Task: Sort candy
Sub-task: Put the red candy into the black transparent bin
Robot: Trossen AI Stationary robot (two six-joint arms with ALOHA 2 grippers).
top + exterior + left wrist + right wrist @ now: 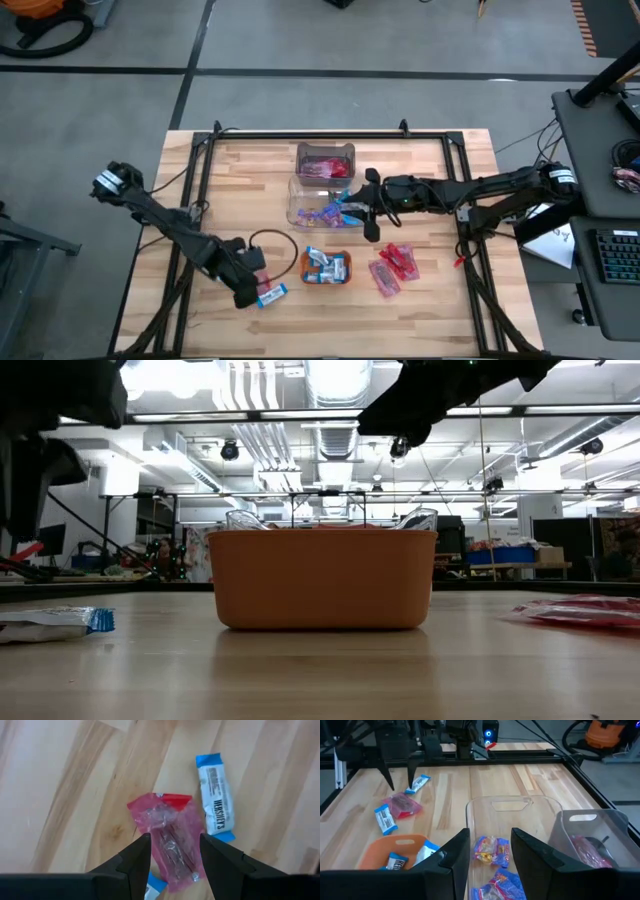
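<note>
My left gripper (172, 851) is open and points down over a red packet (172, 842) lying flat on the table near the near-left part; its fingers stand on either side without touching. A blue-and-white bar (216, 797) lies beside it, and another (385, 817) is close by. My right gripper (490, 845) is open above a clear bin (300, 212) holding purple and blue wrappers (492, 852). A second clear bin (325, 152) holds red packets. The orange tray (327, 280) holds blue-and-white bars (325, 263).
A few red packets (395, 268) lie loose on the wood to the right of the orange tray (322, 580). A black frame rail (320, 135) runs along the far edge and down both sides. A cable loop (275, 240) lies left of the tray.
</note>
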